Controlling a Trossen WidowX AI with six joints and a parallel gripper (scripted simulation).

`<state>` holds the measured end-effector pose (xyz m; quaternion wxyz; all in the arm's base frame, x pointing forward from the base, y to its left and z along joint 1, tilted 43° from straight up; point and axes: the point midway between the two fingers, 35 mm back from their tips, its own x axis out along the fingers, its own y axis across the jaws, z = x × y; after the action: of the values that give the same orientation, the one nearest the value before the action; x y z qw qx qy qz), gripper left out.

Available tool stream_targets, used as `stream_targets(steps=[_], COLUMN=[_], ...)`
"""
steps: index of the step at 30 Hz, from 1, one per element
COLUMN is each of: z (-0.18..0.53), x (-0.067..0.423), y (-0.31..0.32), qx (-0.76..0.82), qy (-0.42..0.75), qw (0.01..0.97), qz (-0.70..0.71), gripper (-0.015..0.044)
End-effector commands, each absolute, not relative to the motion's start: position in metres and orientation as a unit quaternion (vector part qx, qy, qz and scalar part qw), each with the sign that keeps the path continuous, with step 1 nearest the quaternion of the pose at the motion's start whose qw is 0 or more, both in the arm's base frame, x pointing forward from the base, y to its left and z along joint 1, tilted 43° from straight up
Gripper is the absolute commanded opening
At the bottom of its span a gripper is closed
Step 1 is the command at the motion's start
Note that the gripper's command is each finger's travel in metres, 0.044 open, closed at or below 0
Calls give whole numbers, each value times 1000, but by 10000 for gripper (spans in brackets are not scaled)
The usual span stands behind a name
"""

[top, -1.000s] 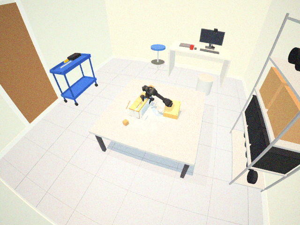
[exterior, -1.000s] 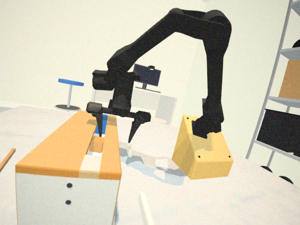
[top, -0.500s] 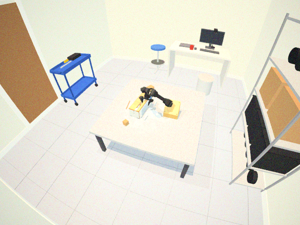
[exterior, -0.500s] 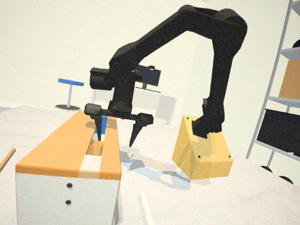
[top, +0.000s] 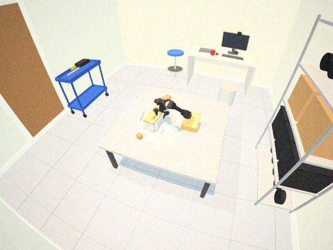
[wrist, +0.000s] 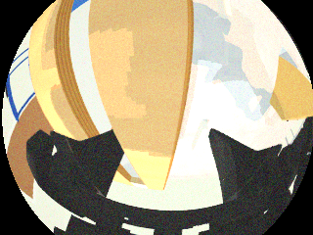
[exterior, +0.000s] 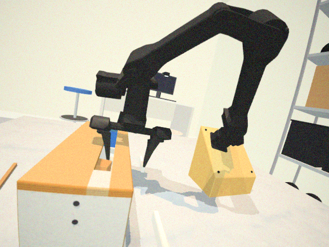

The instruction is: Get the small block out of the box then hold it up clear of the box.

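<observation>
On the pale square table [top: 171, 158], near its middle: one box [exterior: 71, 159] with an orange top and white end wall, a slot cut along its top; one small orange block [exterior: 103, 164] lying on the shelf inside that slot. Beside it, toward the table's right edge: a yellow pedestal [exterior: 225, 172] bearing the black arm [exterior: 201, 34]. Jaws [exterior: 127, 153] released and wide apart, holding nothing; one finger [exterior: 106, 144] reaches down into the slot just behind the block, the other hangs outside the box's wall above the table. Toward the near left corner: a second small orange cube [top: 139, 135], loose on the table. Along the left edge of the box: a thin orange strip [top: 141, 116]. Room: tiled floor [top: 80, 194]; blue cart [top: 62, 79] by the left wall; brown door panel [top: 24, 67]; blue stool [top: 175, 52]; white desk [top: 250, 65] with monitor [top: 235, 40]; pale cylindrical bin [top: 227, 92]; grey shelf rack [top: 298, 63] at right.
</observation>
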<state>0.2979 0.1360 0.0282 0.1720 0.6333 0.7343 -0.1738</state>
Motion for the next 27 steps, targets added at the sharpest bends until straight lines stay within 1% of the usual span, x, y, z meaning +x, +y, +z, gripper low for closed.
stream_targets(steps=[1, 14, 27], z=[32, 25, 33], x=[295, 293, 292], y=[143, 135, 144], qx=[631, 631, 631], qy=[737, 737, 737], qw=[169, 169, 169], qz=[-175, -175, -175], gripper=[400, 400, 400])
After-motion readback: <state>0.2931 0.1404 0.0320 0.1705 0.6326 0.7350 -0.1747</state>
